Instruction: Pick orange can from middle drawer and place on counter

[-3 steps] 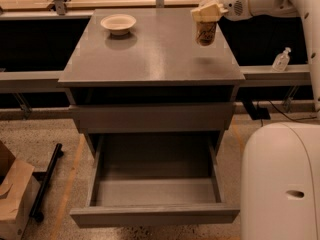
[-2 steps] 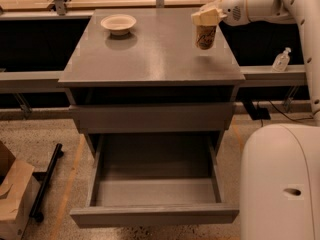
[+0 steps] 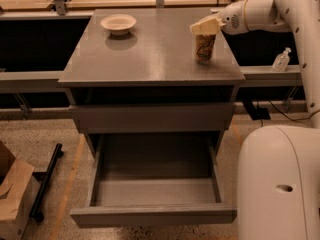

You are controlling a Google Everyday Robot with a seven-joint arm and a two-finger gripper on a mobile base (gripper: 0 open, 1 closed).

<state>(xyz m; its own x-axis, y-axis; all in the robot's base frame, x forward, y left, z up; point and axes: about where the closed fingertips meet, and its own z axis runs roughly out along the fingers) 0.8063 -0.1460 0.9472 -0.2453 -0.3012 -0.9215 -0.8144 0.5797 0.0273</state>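
Observation:
The orange can (image 3: pixel 205 48) stands upright at the right side of the grey counter (image 3: pixel 150 54), its base at or just above the surface. My gripper (image 3: pixel 206 26) reaches in from the right and its cream fingers (image 3: pixel 200 28) are opening over the can's top. The middle drawer (image 3: pixel 152 215) is pulled out below the counter, and nothing shows inside it. A closed drawer front (image 3: pixel 152 117) sits above it.
A cream shallow bowl (image 3: pixel 118 24) sits at the counter's back left. My white base (image 3: pixel 280 184) fills the lower right. A cardboard box (image 3: pixel 12 194) and a black bar (image 3: pixel 46 184) lie on the floor at left. A small bottle (image 3: pixel 281 60) stands on the right ledge.
My gripper has moved down and toward the counter's front with the orange can, bringing it to the surface near the right edge.

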